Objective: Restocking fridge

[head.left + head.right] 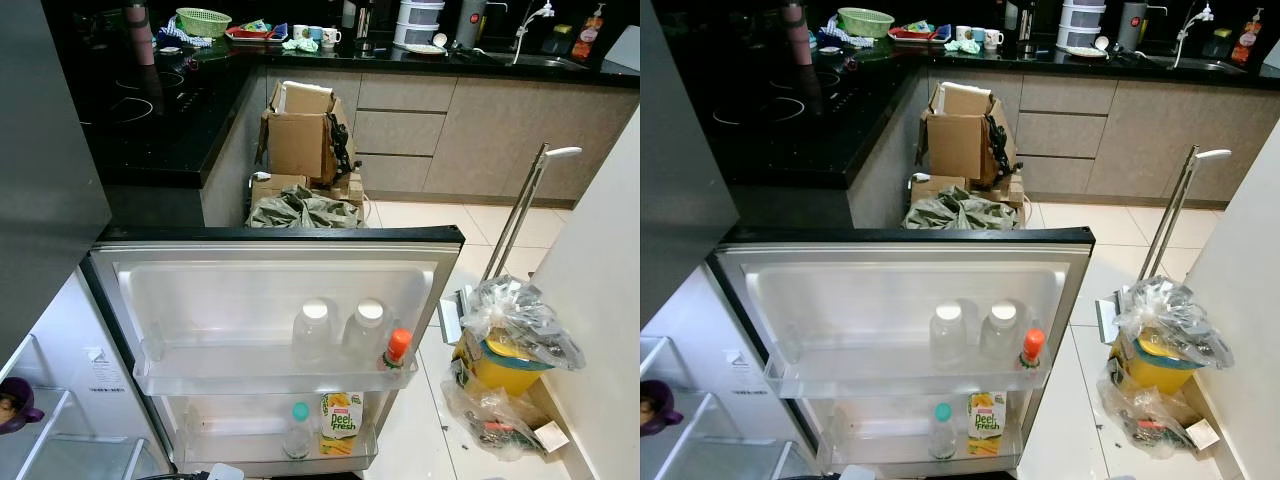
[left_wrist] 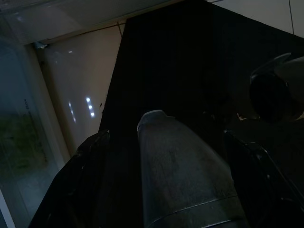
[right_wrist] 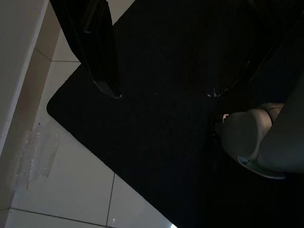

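Far left, a purple item (image 1: 15, 400) is sitting on a shelf inside the open fridge (image 1: 45, 420). The fridge door (image 1: 275, 262) is standing wide open toward the camera, its inner racks facing up. On the upper door shelf (image 1: 270, 378), two clear white-capped bottles (image 1: 314, 332) are standing side by side toward the right end, and a small orange-capped bottle (image 1: 397, 347) is leaning at the right corner just beside them. On the lower door shelf (image 1: 275, 450), a clear bottle with a teal cap (image 1: 298, 428) is standing just left of a Peel Fresh juice carton (image 1: 341, 420); the two look close, contact not clear. Beyond the door's top edge, a crumpled grey-green bag (image 1: 303, 211) and open cardboard boxes (image 1: 303, 130) are sitting on the tiled floor against the cabinets, under the black surface (image 1: 170, 120), which is carrying a green basket (image 1: 203, 20) and mugs (image 1: 318, 34) near its back edge. Right of the door, plastic-wrapped bags and a yellow tub (image 1: 510, 345) are lying on the floor by a metal stand (image 1: 525, 205). Left tool (image 2: 171, 142) is hanging low over a black mat (image 2: 190, 61); finger spread cannot be told in the dark. Right tool (image 3: 164, 92) is hanging over the same mat (image 3: 142, 142) with its two black fingers (image 3: 102, 71) spread wide and holding nothing.
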Tool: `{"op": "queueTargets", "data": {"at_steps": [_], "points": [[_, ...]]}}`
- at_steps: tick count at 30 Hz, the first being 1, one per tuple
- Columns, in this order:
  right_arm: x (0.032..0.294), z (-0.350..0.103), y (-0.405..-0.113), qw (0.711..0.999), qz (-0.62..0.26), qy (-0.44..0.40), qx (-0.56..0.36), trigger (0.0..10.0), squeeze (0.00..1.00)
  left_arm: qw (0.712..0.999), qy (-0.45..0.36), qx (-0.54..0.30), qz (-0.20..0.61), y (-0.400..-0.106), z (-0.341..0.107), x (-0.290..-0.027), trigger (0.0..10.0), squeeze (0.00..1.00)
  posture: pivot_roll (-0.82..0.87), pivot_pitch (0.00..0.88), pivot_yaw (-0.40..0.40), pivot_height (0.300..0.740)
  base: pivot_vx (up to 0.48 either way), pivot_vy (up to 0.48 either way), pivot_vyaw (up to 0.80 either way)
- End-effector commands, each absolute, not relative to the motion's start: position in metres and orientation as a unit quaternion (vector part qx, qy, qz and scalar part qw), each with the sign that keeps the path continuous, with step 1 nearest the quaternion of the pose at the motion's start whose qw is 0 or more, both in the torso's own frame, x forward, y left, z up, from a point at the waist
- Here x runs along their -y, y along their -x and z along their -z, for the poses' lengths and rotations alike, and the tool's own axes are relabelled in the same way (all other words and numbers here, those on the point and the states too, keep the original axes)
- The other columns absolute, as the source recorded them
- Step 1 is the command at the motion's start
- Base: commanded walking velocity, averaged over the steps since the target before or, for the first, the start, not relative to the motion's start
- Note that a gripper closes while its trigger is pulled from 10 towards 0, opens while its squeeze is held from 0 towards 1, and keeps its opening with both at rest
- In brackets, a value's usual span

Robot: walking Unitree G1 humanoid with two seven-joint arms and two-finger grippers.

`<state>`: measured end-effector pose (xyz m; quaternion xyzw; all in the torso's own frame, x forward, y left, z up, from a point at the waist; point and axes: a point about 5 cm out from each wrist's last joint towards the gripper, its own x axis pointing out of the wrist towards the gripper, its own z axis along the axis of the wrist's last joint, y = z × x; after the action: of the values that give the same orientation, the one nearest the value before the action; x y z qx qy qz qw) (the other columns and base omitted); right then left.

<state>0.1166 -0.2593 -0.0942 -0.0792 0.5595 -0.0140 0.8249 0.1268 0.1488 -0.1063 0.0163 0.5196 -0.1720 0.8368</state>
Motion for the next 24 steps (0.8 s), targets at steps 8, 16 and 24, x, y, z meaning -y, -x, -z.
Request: {"op": "queueTargets", "data": {"at_steps": [8, 16, 24], "points": [[0.2638, 0.0944, -0.1106, 0.826, 0.028, 0.066, -0.559, 10.0, 0.00, 0.816, -0.022, -0.543, 0.199, -0.1145, 0.1102, -0.1456, 10.0, 0.00, -0.07, 0.004, -0.056, 0.740, 0.000, -0.152, 0.00], [0.2655, 0.0921, -0.1146, 0.834, 0.022, 0.046, -0.550, 10.0, 0.00, 0.814, -0.019, -0.544, 0.204, -0.1136, 0.1104, -0.1432, 10.0, 0.00, -0.07, 0.005, -0.059, 0.740, 0.000, -0.412, 0.06], [0.2603, 0.0964, -0.1054, 0.830, 0.026, 0.045, -0.556, 10.0, 0.00, 0.811, -0.018, -0.547, 0.207, -0.1123, 0.1107, -0.1425, 10.0, 0.00, -0.08, 0.001, -0.058, 0.740, 0.000, -0.423, 0.69]]}}
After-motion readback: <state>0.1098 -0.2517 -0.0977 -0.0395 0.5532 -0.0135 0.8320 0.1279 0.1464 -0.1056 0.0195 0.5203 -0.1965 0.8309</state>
